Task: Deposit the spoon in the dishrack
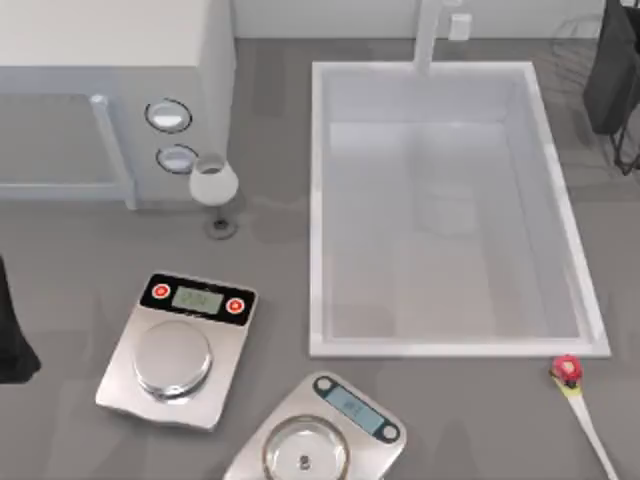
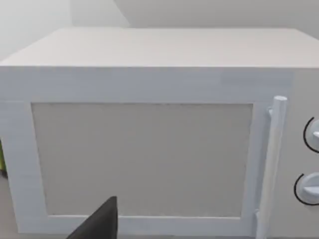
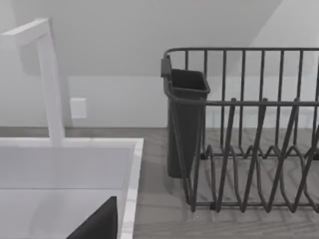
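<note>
The spoon (image 1: 578,398) lies flat on the table at the front right, just past the sink's near right corner. Its red head points toward the sink and its thin white handle runs toward the front edge. The dishrack (image 1: 606,72) of dark wire stands at the back right, beside the sink; its dark grey upright panel (image 3: 185,124) faces the sink in the right wrist view. My left arm (image 1: 12,335) sits at the table's left edge, its gripper (image 2: 98,224) facing the microwave. My right gripper (image 3: 99,223) hangs near the sink, well away from the spoon.
A big white sink basin (image 1: 318,200) fills the middle right, with a faucet (image 1: 430,35) behind it. A white microwave (image 1: 110,90) stands at the back left, a wine glass (image 1: 214,185) in front of it. Two scales (image 1: 178,350) (image 1: 320,440) sit at the front.
</note>
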{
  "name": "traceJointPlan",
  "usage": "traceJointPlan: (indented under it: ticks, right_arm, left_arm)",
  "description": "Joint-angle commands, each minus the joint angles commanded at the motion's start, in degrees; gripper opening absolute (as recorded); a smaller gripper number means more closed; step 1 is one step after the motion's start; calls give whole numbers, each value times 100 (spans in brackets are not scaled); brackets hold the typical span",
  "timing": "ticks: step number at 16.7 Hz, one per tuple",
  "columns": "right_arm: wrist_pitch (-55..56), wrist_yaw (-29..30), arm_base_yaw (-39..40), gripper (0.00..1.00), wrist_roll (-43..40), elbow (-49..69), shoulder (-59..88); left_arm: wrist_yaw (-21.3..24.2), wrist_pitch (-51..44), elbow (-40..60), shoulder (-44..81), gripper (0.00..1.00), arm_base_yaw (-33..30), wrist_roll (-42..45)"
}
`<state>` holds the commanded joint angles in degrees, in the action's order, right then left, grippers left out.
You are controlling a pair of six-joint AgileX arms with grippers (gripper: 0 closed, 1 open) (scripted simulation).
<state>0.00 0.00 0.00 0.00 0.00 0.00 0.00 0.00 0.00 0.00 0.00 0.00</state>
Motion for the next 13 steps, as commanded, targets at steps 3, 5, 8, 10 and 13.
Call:
traceJointPlan:
  ticks: [3, 5, 8, 10, 13]
  right_arm:
    - [-69, 3, 28, 100, 17, 66, 71]
    - [-356, 9, 146, 100, 83, 334, 379]
    - [-1122, 11, 464, 100, 259, 1020, 1299]
    - [-1787, 6, 737, 100, 417, 1587, 2210]
    - [-2895, -14, 1179, 100, 688, 2495, 3838]
  left_arm:
    - [0, 0, 0, 0, 100, 0, 0]
    - [0, 0, 0, 0, 100, 0, 0]
    - [0, 0, 0, 0, 100, 0, 0]
    - [0, 0, 0, 0, 100, 0, 0]
    - [0, 0, 0, 0, 100, 0, 0]
